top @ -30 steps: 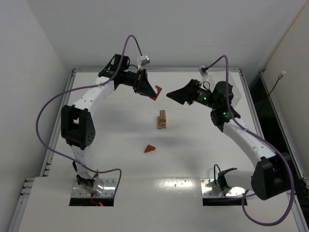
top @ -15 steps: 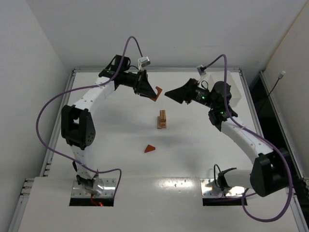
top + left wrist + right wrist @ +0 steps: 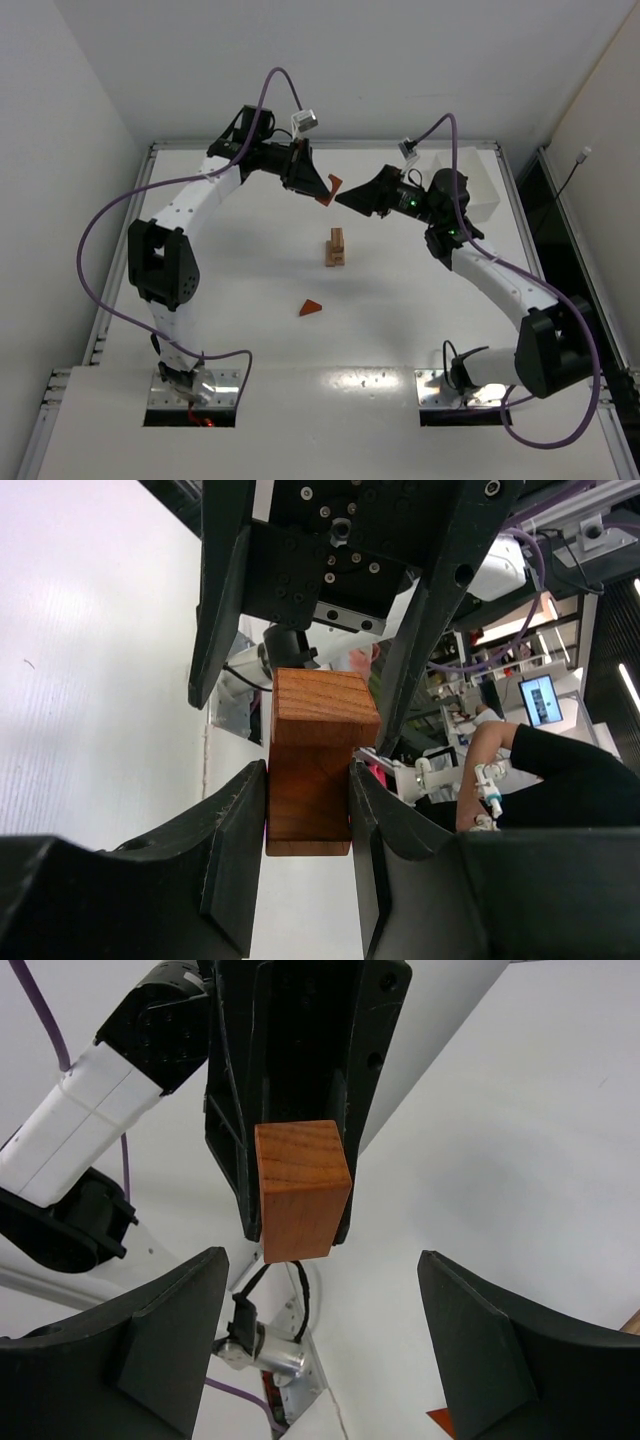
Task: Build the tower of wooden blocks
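Note:
My left gripper is shut on a reddish-brown wood block, held in the air above the far middle of the table. In the left wrist view the block is pinched between both pads. My right gripper is open and faces the block from the right, a little apart from it. In the right wrist view the block hangs beyond and between my wide-open fingers. The tower, a short stack of tan blocks, stands on the table below them. A reddish-brown wedge lies nearer the bases.
A white box stands at the back right, behind the right arm. Raised table edges run along the left and far sides. Purple cables loop over both arms.
The left gripper has carried the block slightly right and up. The right gripper has moved left, closer to the block, still open.

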### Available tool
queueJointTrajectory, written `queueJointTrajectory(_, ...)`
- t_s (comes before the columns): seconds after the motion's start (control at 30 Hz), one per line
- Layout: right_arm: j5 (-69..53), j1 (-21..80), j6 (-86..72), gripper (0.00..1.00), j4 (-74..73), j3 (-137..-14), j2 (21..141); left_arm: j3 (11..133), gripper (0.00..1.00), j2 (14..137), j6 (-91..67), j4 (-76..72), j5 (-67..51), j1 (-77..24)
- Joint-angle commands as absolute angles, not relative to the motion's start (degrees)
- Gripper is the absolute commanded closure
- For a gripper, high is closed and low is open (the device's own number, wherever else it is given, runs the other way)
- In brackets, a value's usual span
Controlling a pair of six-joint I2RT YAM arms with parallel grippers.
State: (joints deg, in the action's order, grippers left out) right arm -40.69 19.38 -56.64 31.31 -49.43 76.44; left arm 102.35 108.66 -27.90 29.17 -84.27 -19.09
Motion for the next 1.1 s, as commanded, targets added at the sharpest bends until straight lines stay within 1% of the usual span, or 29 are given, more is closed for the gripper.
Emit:
queueJointTrajectory(0.0,-40.3,19.8,-56.4,0.27,36.3,-49.6,76.6,104.2,1.00,107.2,-28.9,27.9,-92.7,-20.0)
queueJointTrajectory(0.4,-40.3,20.3,-57.0,0.35,38.7,-52.4,78.3,103.7,1.00,107.2,-28.9,27.3,-92.7,-21.6)
queueJointTrajectory(0.63,-40.3,20.3,-57.5,0.42,39.2,-53.0,78.8,102.7,1.00,107.2,-28.9,27.3,-92.7,-21.6)
queueJointTrajectory(0.73,-40.3,20.3,-57.5,0.47,39.7,-54.0,78.8,102.7,1.00,107.2,-28.9,27.3,-92.7,-21.6)
queueJointTrajectory(0.77,-40.3,20.3,-57.5,0.51,39.7,-54.1,78.8,102.7,1.00,107.2,-28.9,27.3,-92.7,-22.1)
queueJointTrajectory(0.83,-40.8,20.3,-58.0,0.56,40.3,-54.1,78.8,102.7,1.00,107.8,-28.9,27.3,-92.7,-22.1)
queueJointTrajectory(0.9,-40.8,20.3,-58.0,0.59,40.3,-54.6,78.8,102.7,1.00,107.8,-28.9,27.3,-92.7,-22.1)
queueJointTrajectory(0.93,-40.8,20.3,-58.0,0.59,40.3,-54.6,78.8,102.7,1.00,107.8,-28.9,27.3,-92.7,-22.1)
queueJointTrajectory(1.0,-40.8,20.3,-58.0,0.64,40.9,-54.6,78.8,102.7,1.00,107.8,-28.9,27.3,-92.7,-22.1)
queueJointTrajectory(1.07,-40.8,20.3,-58.0,0.74,40.9,-55.1,78.8,102.1,1.00,107.8,-28.9,27.3,-92.7,-22.1)
